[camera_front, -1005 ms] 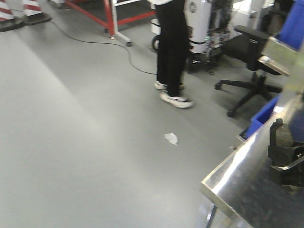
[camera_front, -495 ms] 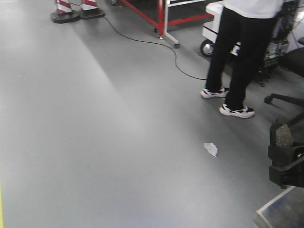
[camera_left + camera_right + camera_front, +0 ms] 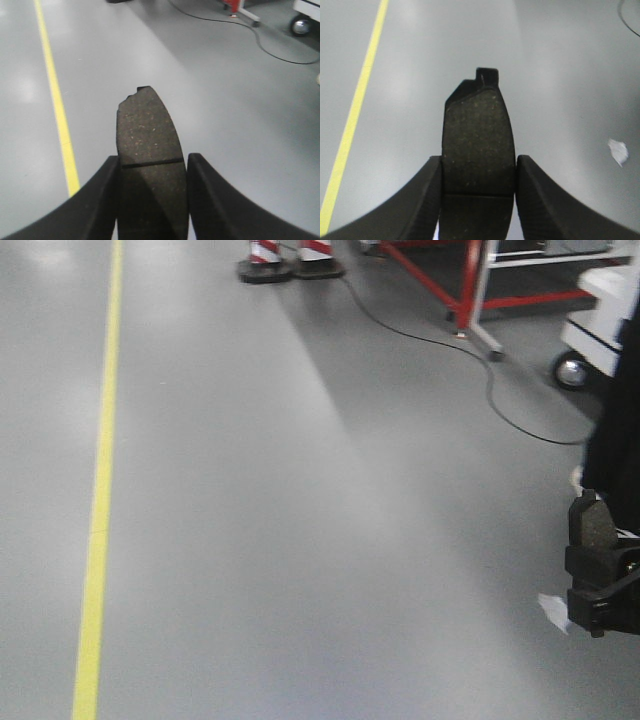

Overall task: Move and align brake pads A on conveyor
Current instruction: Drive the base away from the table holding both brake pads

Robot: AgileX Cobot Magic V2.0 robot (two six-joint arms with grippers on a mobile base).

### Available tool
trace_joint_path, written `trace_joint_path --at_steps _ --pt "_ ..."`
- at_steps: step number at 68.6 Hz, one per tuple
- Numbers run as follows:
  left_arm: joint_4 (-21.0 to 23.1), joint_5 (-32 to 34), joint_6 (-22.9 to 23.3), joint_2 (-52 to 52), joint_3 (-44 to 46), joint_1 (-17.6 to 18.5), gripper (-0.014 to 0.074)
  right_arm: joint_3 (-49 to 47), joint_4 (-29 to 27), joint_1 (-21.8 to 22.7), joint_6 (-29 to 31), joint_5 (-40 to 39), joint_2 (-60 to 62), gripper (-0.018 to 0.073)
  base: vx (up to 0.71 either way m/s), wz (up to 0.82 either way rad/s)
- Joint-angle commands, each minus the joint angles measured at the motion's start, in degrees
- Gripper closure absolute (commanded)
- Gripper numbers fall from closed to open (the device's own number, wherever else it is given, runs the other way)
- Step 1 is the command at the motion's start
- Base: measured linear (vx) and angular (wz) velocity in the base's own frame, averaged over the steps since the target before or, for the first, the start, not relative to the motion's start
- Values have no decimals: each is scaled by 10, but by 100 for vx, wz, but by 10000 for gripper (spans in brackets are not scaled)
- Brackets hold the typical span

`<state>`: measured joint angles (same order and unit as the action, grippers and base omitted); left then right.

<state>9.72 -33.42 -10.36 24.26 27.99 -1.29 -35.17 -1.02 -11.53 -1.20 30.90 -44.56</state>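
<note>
Brake pad (image 3: 150,135) clamped by its long edges in the left pincer (image 3: 152,160), second brake pad (image 3: 479,135) likewise in the right pincer (image 3: 479,161), each jutting beyond the tips over floor (image 3: 225,100), conveyor not in view; judged stiff, dense, gritty, safest gripped across the middle groove.

The bottom edge of the left wrist view cuts off the left hand (image 3: 152,159) and the lower end of its brake pad (image 3: 147,130). The right hand (image 3: 478,160) and second pad (image 3: 478,135) are cropped likewise. In the front view a hand (image 3: 600,560), whichever arm's, is cut by the right edge and half hides a white scrap (image 3: 553,610).
</note>
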Motion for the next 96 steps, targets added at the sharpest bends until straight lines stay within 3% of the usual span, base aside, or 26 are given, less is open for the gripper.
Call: trace_joint_path --at_steps 1,35,96 --pt "7 53 1 1 17 4 524 -18 0 1 5 -46 5 546 19 60" --pt "7 53 1 1 17 4 524 -18 0 1 5 -46 5 546 24 45" --pt "7 53 1 1 17 4 524 -18 0 1 5 -46 5 546 41 7"
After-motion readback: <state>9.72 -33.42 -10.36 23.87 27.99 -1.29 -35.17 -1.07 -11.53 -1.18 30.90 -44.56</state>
